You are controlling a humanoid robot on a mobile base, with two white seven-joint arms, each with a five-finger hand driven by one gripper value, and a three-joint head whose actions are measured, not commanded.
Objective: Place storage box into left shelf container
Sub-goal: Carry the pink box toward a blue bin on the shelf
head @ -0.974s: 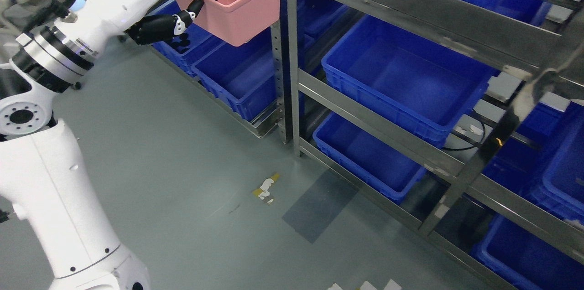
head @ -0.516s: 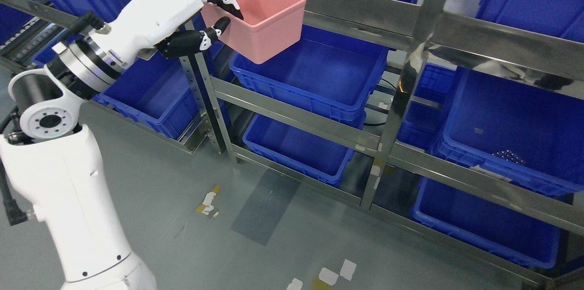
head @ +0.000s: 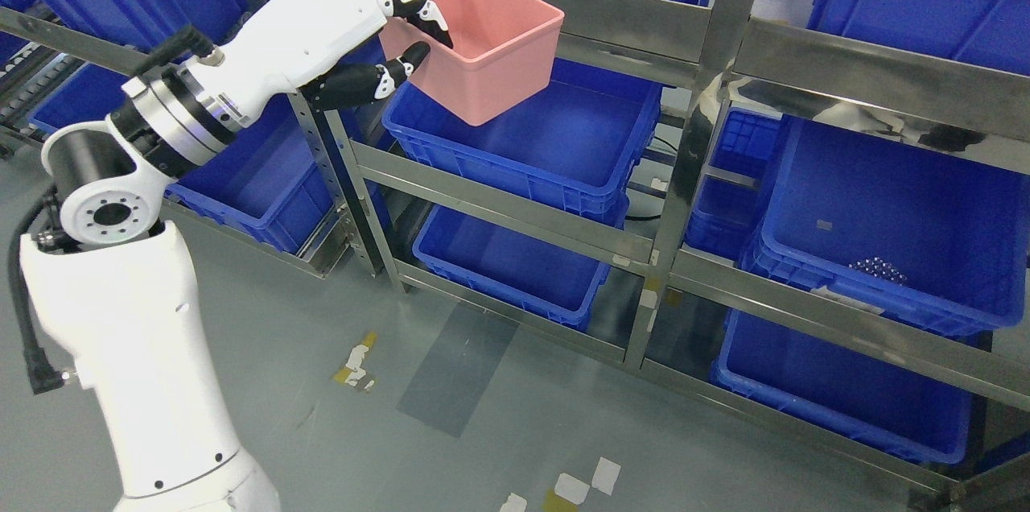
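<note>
Box (head: 491, 45) (pink, empty) hangs tilted above the blue bin (head: 555, 146) on the middle shelf, its near wall pinched by the left hand (head: 378, 37), fingers inside, thumb outside. Carrying looks done; lowering and release remain.

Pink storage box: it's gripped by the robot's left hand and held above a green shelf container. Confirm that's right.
One detail is wrong. In the head view the left hand does grip the pink storage box by its near wall, but the shelf container below it is blue, not green. The rest stands.
</note>
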